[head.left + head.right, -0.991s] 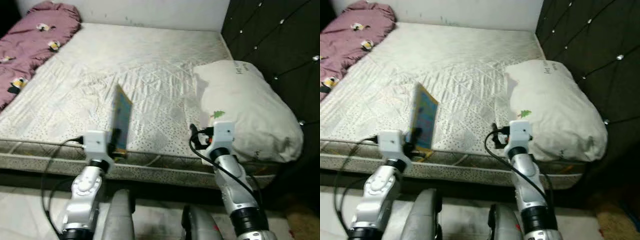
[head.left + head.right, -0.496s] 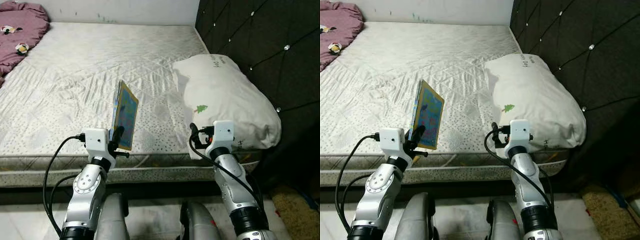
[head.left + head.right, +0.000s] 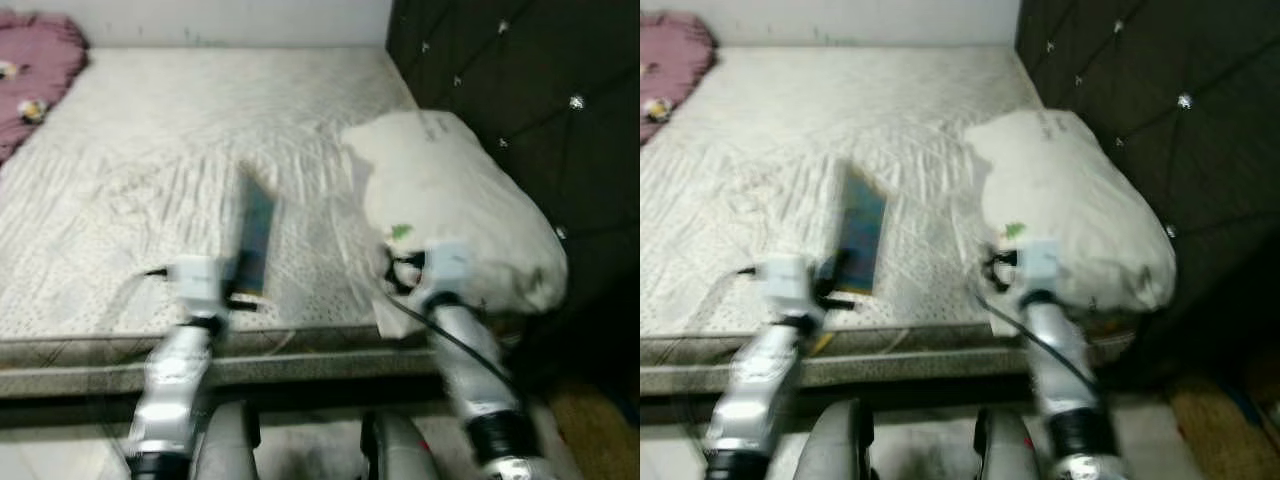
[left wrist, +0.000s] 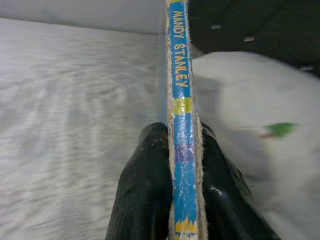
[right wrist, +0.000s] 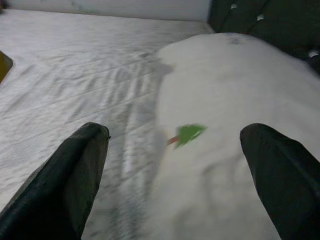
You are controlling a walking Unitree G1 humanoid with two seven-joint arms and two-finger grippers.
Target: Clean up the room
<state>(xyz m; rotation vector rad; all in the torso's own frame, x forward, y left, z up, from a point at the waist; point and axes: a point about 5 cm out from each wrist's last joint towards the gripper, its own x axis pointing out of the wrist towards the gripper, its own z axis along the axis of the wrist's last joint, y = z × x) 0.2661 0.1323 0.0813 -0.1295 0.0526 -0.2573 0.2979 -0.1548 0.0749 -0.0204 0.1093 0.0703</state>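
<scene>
Left tool is clamped on a thin book, a black finger pressed to each cover near the lower end, so the book stands upright and edge-on with its blue and yellow spine, lettered MANDY STANLEY, facing back along the wrist. From where I stand the book is held up over the near edge of the bed, clear of the mattress, with the left arm reaching up from below. Right tool is spread wide with nothing between its fingers, pointing at the white pillow that lies against the dark tufted headboard; a small green mark shows on the pillow's side. Far off at the head-view's upper left corner a mauve blanket is bunched on the mattress. Both head views are smeared, so the robot looks to be on the move and fine detail is lost. My reading is that the book is being carried off to be put away as part of the tidying. To do that well, the grip should stay firm and low on the covers, the book kept vertical so it does not lever out, and the arm held steady while walking, well away from the pillow and the bed frame.
</scene>
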